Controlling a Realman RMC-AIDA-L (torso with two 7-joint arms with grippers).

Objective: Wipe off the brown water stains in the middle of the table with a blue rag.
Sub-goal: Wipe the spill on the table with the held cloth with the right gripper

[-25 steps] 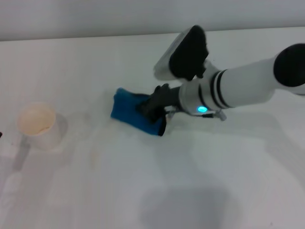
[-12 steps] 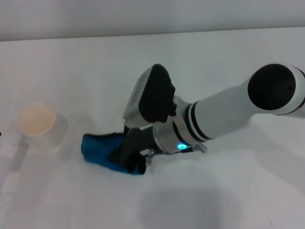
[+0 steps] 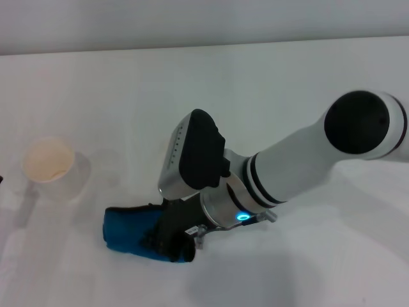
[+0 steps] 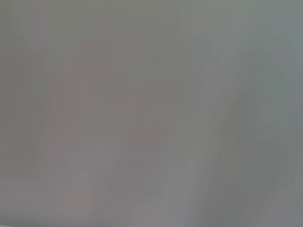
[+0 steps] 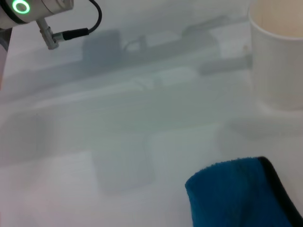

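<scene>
The blue rag (image 3: 124, 230) lies bunched on the white table (image 3: 287, 96) near its front, left of centre. My right gripper (image 3: 171, 235) is shut on the rag's right end and presses it onto the tabletop. The rag also shows in the right wrist view (image 5: 236, 196), with its black edging at one side. I can make out no tan stain on the table around the rag. My left gripper is out of view, and the left wrist view shows only blank grey.
A white paper cup (image 3: 51, 169) with tan inside stands at the left, a little behind the rag; it also shows in the right wrist view (image 5: 279, 56). My right arm (image 3: 300, 153) stretches across the table from the right.
My right gripper has dragged the blue rag from the middle of the table toward the front left, across the faint marks there. The cup has not moved.
</scene>
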